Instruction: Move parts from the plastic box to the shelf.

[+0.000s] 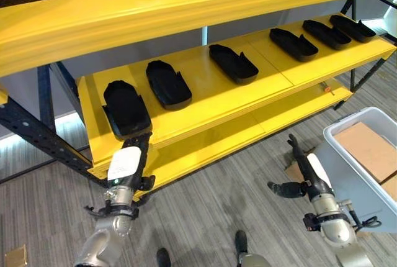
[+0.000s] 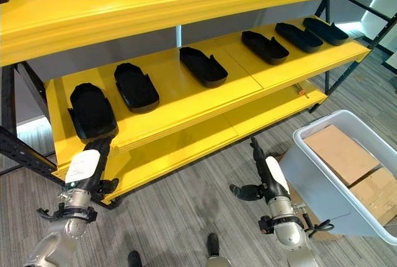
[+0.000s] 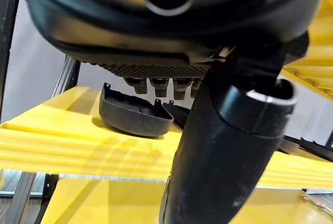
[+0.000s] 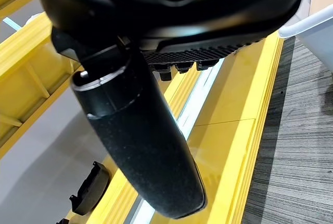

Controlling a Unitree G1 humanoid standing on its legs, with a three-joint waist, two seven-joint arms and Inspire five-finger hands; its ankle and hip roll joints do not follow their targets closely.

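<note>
Our left hand (image 1: 124, 166) sits at the shelf (image 1: 205, 102) edge, fingers straight, empty, below the end black part (image 1: 126, 107); our right hand (image 2: 268, 174) hangs relaxed and empty beside the plastic box (image 2: 322, 180); next, reach right into the box, keeping clear of its rim.

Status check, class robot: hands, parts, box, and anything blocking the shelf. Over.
Left hand open at shelf edge, just below the leftmost black part. Right hand open, empty, beside plastic box. Six parts on shelf. Nothing blocking.
</note>
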